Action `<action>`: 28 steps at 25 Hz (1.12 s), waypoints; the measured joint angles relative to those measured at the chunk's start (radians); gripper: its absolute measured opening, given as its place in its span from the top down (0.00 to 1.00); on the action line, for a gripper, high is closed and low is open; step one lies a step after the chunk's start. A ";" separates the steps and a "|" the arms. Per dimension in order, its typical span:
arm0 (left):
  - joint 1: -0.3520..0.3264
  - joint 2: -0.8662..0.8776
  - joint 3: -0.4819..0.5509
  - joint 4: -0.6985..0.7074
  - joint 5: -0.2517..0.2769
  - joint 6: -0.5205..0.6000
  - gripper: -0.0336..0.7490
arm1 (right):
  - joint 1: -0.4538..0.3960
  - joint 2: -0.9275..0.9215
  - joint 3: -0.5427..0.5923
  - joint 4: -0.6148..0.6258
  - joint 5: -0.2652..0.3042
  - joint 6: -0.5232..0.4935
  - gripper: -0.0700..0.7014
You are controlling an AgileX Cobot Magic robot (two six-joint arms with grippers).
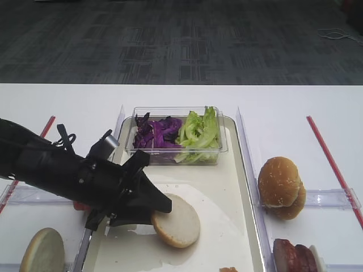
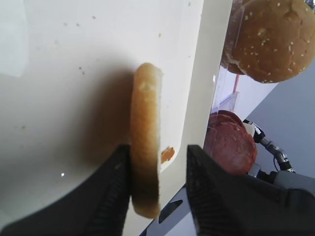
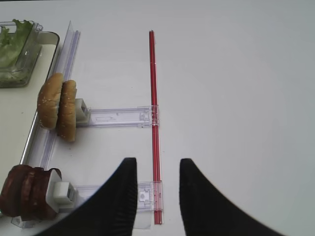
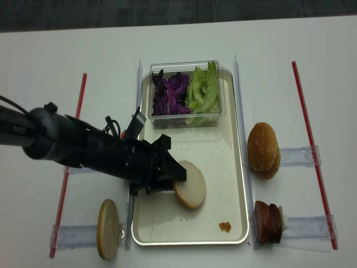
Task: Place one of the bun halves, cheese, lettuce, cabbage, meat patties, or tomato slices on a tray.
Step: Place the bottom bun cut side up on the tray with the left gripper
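A bun half lies on the cream tray, pale cut face up. My left gripper reaches in from the left and sits at the bun's left edge. In the left wrist view the bun half shows edge-on between the jaws. The left finger touches it and the right finger stands clear of it, so the gripper is open. My right gripper hangs open and empty over the white table. Lettuce and cabbage fill a clear box at the tray's far end.
Domed bun tops and meat patties stand in holders right of the tray. Another bun half stands at the front left. Red strips run along both sides. An orange stain marks the tray's near end.
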 joint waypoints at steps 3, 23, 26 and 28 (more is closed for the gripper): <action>0.000 0.000 0.000 0.000 0.000 -0.001 0.63 | 0.000 0.000 0.000 0.000 0.000 0.000 0.59; 0.000 0.008 -0.028 0.042 0.004 -0.050 0.62 | 0.000 0.000 0.000 0.000 0.000 0.008 0.59; 0.000 0.002 -0.028 0.055 0.002 -0.060 0.62 | 0.000 0.000 0.000 0.000 0.000 0.008 0.59; 0.000 -0.008 -0.028 0.074 -0.009 -0.072 0.62 | 0.000 0.000 0.000 0.000 0.000 0.008 0.59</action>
